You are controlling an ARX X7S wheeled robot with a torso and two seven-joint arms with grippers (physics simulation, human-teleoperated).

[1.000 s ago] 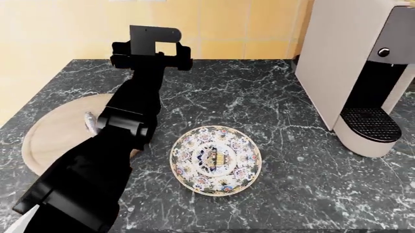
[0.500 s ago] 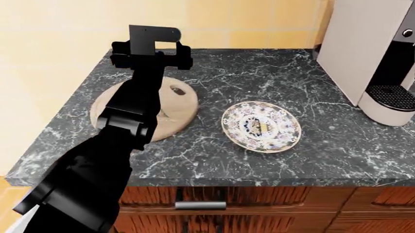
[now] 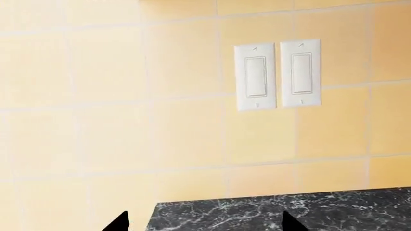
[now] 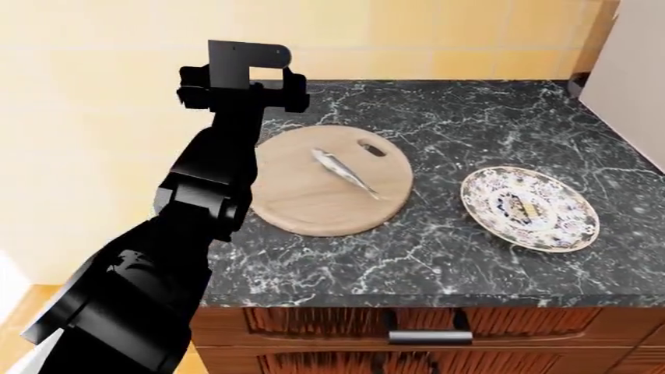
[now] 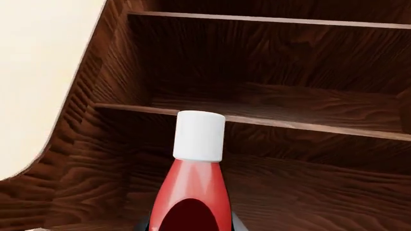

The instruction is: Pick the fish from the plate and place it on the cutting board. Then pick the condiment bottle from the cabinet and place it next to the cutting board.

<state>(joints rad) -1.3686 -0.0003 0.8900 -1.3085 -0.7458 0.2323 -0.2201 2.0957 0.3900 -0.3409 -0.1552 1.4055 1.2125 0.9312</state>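
Condiment bottle (image 5: 196, 183) upright low in the centre of the right wrist view, inside the dark wooden cabinet (image 5: 289, 72).

Fish (image 4: 346, 173) lying on the cutting board (image 4: 311, 202), centre of the head view; plate (image 4: 566, 234) bare at right on the tabletop (image 4: 437, 257). Left gripper (image 4: 244, 86) raised at upper left, jaws spread apart, holding nothing. Right jaws hidden beneath the red body; cannot tell whether pinching it. Best centred on the red body below the white cap, squeezed firmly, lifted straight and drawn out level, clear of the shelf (image 5: 321, 126) behind, kept upright.
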